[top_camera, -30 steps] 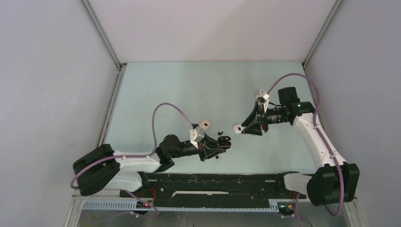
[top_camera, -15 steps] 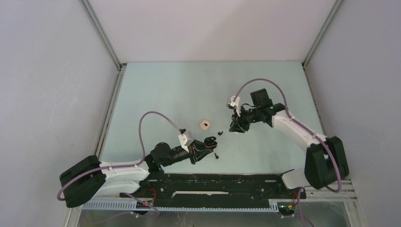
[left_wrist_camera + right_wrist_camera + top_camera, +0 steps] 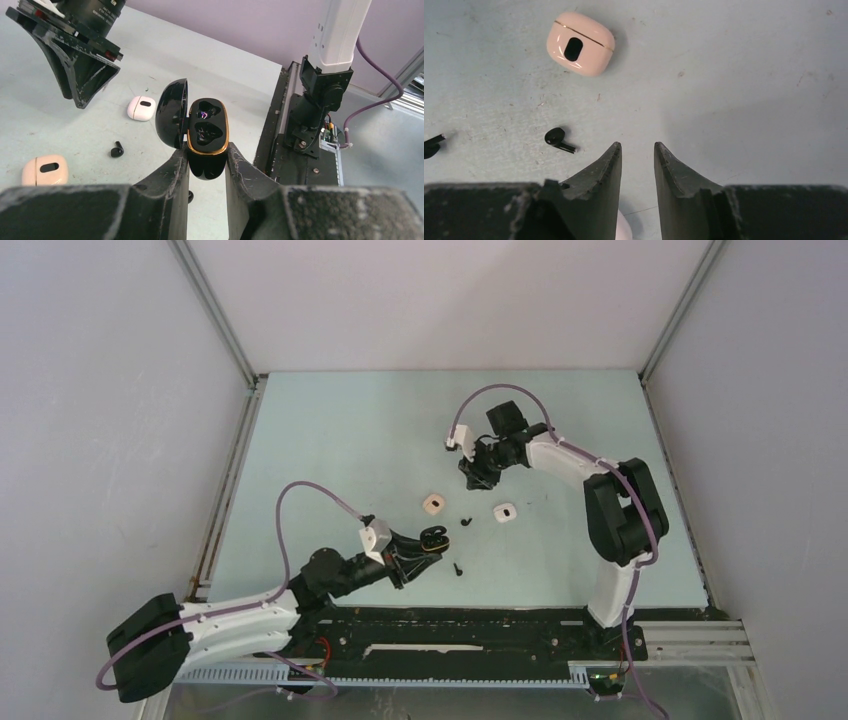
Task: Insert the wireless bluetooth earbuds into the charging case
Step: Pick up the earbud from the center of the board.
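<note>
My left hand (image 3: 206, 165) is clamped on the black charging case (image 3: 206, 131), held off the counter (image 3: 350, 440) with its lid (image 3: 172, 117) swung open and both wells looking empty. My right hand (image 3: 637, 155) hovers low with its fingers only a narrow gap apart and nothing between them.

One black earbud (image 3: 558, 138) lies just beside its left fingertip, and a second black earbud (image 3: 458, 567) lies nearer the left arm.

My main worry is the pick. The bud is tiny and smooth, so a gap this slim could land on top of it or flick it away instead of straddling it.

The pink case (image 3: 580, 42) and the white case (image 3: 140, 107) sit near enough to be nudged.

If I grasp the bud askew, its stem will probably miss the well. Pressing it in hard could twist the case in my left hand's grip.
</note>
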Robot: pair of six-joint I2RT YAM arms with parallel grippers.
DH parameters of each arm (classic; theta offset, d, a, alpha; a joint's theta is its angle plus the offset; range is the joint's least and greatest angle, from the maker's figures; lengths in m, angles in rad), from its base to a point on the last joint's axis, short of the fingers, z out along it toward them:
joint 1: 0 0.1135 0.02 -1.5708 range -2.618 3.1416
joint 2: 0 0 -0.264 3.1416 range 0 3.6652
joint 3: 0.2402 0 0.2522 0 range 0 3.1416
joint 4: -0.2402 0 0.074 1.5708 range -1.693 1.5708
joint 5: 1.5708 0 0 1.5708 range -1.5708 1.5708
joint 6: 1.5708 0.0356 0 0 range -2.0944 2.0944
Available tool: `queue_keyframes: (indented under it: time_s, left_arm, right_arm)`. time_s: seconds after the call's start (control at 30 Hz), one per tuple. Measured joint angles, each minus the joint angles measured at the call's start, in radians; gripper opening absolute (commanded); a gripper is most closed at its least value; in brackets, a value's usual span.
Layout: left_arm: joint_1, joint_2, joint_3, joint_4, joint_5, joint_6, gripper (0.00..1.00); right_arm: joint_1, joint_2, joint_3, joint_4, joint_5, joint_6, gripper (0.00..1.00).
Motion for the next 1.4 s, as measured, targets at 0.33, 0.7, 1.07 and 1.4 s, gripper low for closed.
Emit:
queue_keyframes:
  time_s: [0.33, 0.7, 1.07, 1.4]
  left_arm:
    - [0.000, -0.081, -0.006, -0.084, -0.018, 0.008, 0.00]
    - [0.000, -0.061, -0.018, -0.085, -0.017, 0.008, 0.00]
    - [0.000, -0.082, -0.018, -0.089, -0.017, 0.008, 0.00]
    - [0.000, -0.085, -0.019, -0.089, -0.017, 0.008, 0.00]
  right_arm:
    - [0.104, 0.074, 0.019, -0.111, 0.127, -0.206, 0.41]
    - [0.144, 0.105, 0.032, -0.154, 0.207, -0.276, 0.44]
    - [0.176, 0.106, 0.038, -0.243, 0.191, -0.322, 0.46]
    - [0.223, 0.106, 0.040, -0.257, 0.188, -0.326, 0.46]
